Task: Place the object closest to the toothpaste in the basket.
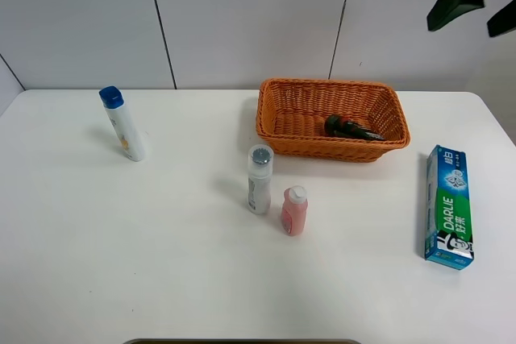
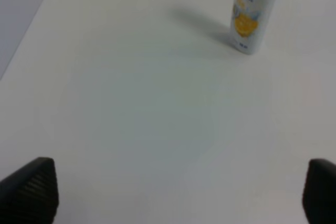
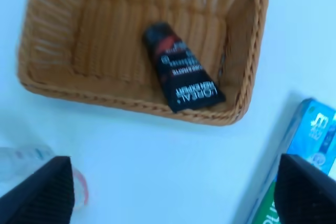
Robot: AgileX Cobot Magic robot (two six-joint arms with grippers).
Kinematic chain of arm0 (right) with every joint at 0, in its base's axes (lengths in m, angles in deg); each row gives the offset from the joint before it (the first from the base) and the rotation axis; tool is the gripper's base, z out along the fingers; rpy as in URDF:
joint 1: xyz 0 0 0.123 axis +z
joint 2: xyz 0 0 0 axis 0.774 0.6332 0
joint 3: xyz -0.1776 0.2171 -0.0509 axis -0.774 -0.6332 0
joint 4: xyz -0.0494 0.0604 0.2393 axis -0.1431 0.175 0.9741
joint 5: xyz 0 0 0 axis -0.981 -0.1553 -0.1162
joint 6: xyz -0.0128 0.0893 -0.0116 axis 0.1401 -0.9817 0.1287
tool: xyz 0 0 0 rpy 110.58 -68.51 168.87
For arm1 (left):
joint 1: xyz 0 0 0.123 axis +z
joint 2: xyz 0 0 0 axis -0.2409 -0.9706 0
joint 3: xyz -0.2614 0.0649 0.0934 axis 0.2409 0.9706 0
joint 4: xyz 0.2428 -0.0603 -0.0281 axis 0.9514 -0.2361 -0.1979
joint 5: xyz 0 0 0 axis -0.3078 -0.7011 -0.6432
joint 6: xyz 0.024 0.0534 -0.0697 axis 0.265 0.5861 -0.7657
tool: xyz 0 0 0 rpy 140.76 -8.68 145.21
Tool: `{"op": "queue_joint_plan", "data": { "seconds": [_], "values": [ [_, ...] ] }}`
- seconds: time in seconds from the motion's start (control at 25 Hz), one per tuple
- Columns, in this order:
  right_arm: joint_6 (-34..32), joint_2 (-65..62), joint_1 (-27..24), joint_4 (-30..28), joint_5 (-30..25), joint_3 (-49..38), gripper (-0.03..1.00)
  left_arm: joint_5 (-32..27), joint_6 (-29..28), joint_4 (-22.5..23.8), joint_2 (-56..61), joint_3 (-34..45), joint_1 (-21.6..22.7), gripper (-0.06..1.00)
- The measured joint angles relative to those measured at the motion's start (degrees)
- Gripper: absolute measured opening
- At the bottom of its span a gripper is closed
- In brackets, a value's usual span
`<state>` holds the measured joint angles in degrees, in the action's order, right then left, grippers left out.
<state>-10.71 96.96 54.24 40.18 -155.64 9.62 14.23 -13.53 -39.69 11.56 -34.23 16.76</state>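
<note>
Twice checking the placement before calling this step finished. Finding the black L'Oréal tube (image 3: 181, 72) lying flat and slanted on the floor of the wicker basket (image 1: 330, 84), crimped end near a corner, touching neither arm. Judging that tube to be the task's thing and so already delivered, with the Darlie toothpaste box (image 1: 449, 207) lying on the white table (image 1: 161, 263) near the basket's right end.

Hanging the right gripper (image 1: 477, 15) high over the table's far right side, jaws spread wide and clasping nothing. Hovering the left gripper (image 2: 178, 192) well above bare tabletop near the blue-capped bottle (image 2: 252, 14), fingers likewise wide apart and empty; not seeing that arm at all from the high camera.

Doing the remainder well, probably:
- leaving the jaws apart while moving off, so that nothing is snagging on the basket's woven rim;
- travelling up and away, not sweeping low across the toothpaste box;
- confirming from the wrist camera that the tube is sitting fully below the rim and not leaning on a wall;
- resisting any reach toward the pink bottle (image 1: 294, 211) or the grey-capped white bottle (image 1: 259, 179) beside it, both standing in front of the basket, well apart from the box.
</note>
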Motion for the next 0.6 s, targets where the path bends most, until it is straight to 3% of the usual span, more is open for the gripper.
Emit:
{"op": "queue_joint_plan", "data": {
  "seconds": [0.28,0.6],
  "values": [
    [-0.2,-16.4,0.0,1.4,-0.1,-4.0,0.79,0.0,0.0,0.0,0.0,0.0,0.0,0.94],
    [-0.5,-38.8,0.0,0.1,-0.3,-27.9,0.79,0.0,0.0,0.0,0.0,0.0,0.0,0.94]
  ]
}}
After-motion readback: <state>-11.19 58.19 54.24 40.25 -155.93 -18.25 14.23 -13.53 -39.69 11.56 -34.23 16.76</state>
